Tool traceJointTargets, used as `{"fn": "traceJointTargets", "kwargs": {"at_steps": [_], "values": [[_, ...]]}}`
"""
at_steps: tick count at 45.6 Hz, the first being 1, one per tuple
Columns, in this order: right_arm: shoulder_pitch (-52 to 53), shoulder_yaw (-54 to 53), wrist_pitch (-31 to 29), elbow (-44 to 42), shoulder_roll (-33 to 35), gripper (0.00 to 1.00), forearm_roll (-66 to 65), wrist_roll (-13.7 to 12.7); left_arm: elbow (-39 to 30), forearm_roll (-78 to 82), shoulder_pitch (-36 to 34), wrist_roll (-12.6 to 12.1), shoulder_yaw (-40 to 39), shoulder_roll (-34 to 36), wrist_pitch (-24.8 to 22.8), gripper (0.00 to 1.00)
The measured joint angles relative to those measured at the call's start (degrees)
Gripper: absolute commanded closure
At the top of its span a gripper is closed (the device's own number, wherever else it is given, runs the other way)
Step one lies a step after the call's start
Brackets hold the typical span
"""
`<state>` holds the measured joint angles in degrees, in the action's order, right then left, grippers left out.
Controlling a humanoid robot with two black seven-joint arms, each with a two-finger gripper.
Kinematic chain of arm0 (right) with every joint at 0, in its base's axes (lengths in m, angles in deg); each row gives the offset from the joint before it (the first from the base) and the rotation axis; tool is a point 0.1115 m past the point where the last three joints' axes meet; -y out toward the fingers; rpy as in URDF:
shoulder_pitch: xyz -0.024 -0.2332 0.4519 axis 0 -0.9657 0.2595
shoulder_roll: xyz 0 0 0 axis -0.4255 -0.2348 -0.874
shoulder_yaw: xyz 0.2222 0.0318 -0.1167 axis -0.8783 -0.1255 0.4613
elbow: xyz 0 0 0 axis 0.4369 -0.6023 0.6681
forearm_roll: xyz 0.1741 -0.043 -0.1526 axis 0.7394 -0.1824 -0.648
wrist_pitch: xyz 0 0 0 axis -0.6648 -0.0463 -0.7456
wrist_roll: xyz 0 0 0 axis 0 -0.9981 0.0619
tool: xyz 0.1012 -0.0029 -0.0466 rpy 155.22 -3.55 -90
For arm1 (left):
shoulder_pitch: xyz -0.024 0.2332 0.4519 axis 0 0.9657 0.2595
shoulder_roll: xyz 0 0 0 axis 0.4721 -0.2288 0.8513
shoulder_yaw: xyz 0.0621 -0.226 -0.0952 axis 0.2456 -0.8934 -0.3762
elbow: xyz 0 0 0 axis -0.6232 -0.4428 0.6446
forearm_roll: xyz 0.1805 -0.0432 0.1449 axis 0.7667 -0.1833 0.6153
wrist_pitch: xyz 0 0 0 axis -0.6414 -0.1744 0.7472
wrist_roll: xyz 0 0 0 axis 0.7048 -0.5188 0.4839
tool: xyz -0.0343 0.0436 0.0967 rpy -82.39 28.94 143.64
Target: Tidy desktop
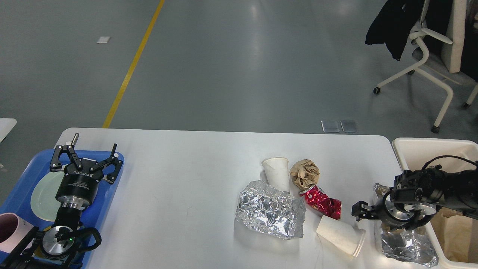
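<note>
The right gripper (368,216) hangs low over crumpled foil (409,246) at the desktop's (179,186) right edge, wrist bent down; whether its fingers are apart cannot be told. The left gripper (87,158) hovers above the blue tray (22,186) at the left edge, its 2 fingers spread, holding nothing.

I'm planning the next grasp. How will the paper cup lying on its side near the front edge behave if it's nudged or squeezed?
The tipped paper cup lies on its side on the smooth desktop, so a nudge would probably roll it in a curve, as it tapers. It looks empty and thin-walled, so likely light and easily crushed. It lies close to the front edge, so it might roll off.
</note>
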<state>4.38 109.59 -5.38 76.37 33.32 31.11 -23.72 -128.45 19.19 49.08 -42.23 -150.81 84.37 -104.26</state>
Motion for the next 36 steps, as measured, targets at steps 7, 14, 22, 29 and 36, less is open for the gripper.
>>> {"fn": "traceJointTargets", "kwargs": {"at_steps": [7, 14, 22, 29, 36], "values": [[-0.8, 0.0, 0.7, -0.5, -0.3, 0.52, 0.8, 0.0, 0.0, 0.0, 0.0, 0.0, 0.0, 0.0, 0.0, 0.03], [-1.6, 0.0, 1.4, -0.5, -0.3, 0.87, 1.1, 0.0, 0.0, 0.0, 0.0, 0.0, 0.0, 0.0, 0.0, 0.03], [-2.0, -0.1, 3.0, -0.2, -0.3, 1.0, 1.2, 0.1, 0.0, 0.0, 0.0, 0.0, 0.0, 0.0, 0.0, 0.03], [-1.3, -0.1, 2.5, 0.3, -0.4, 1.0, 1.2, 0.0, 0.0, 0.0, 0.0, 0.0, 0.0, 0.0, 0.0, 0.03], [-0.7, -0.1, 2.2, 0.9, -0.6, 1.0, 1.2, -0.1, 0.0, 0.0, 0.0, 0.0, 0.0, 0.0, 0.0, 0.03]]}}
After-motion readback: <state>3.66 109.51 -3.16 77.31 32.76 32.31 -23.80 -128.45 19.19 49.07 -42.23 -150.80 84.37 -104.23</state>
